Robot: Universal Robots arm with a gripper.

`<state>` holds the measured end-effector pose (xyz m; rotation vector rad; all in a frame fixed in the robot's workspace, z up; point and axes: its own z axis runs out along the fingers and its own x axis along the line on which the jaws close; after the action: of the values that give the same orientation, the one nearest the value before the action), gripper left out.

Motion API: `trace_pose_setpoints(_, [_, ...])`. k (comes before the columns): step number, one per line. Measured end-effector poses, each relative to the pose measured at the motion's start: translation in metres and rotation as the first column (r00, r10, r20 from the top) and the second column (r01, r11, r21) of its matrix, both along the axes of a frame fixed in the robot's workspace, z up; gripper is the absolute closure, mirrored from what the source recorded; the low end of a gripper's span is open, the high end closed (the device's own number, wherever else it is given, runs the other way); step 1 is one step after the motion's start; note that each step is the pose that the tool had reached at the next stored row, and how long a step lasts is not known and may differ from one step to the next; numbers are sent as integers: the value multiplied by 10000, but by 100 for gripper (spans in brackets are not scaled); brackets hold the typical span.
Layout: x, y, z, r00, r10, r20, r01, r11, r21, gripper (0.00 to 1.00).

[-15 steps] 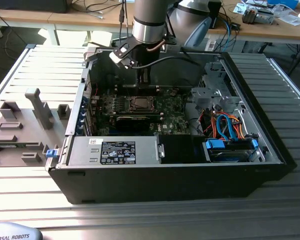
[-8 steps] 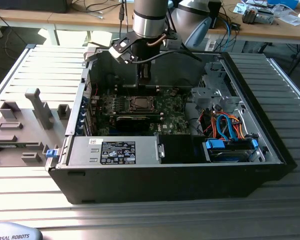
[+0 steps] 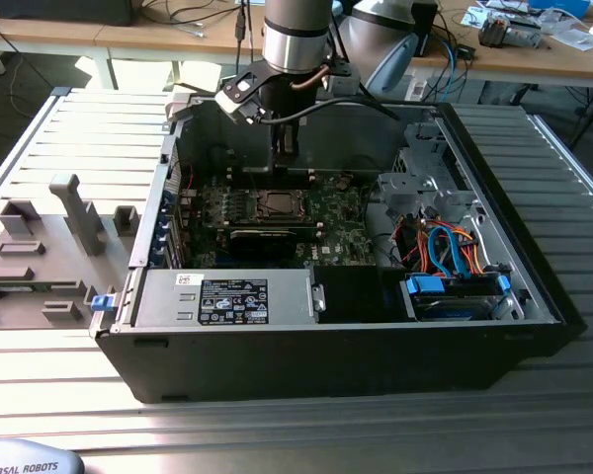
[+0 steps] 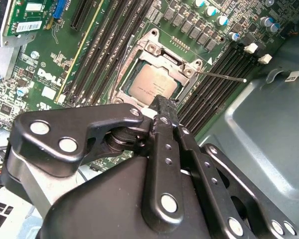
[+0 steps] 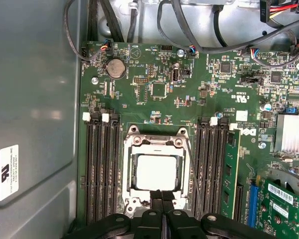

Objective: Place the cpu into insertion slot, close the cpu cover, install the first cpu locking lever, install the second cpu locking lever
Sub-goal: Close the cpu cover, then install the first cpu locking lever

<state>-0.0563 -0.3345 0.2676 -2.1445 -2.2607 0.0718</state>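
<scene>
**Cpu seated, cover down, one lever loose**

The cpu (image 5: pixel 156 172) lies seated under the cpu cover (image 5: pixel 157 141). The gripper (image 5: pixel 162 194) sits at the cover's edge, its fingers (image 5: pixel 156 204) pressed together and seemingly empty. A thin locking lever (image 4: pixel 222 75) stands free, so a slip could let the cover lift or scrape the memory slots (image 5: pixel 100 169).

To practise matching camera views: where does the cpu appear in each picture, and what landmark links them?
Exterior view: cpu mid-motherboard, below the arm.
First wrist view: cpu just beyond the tool.
Second wrist view: cpu just beyond the tool.
Shared landmark: memory slots flanking the cpu.
</scene>
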Motion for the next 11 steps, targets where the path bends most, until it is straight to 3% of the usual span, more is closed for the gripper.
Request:
trace_pose_setpoints(7, [0, 0, 1, 10000, 32, 0, -32, 10000, 0, 89])
trace_pose_setpoints(11, [0, 0, 1, 9995, 327, -1, -327, 9995, -1, 89])
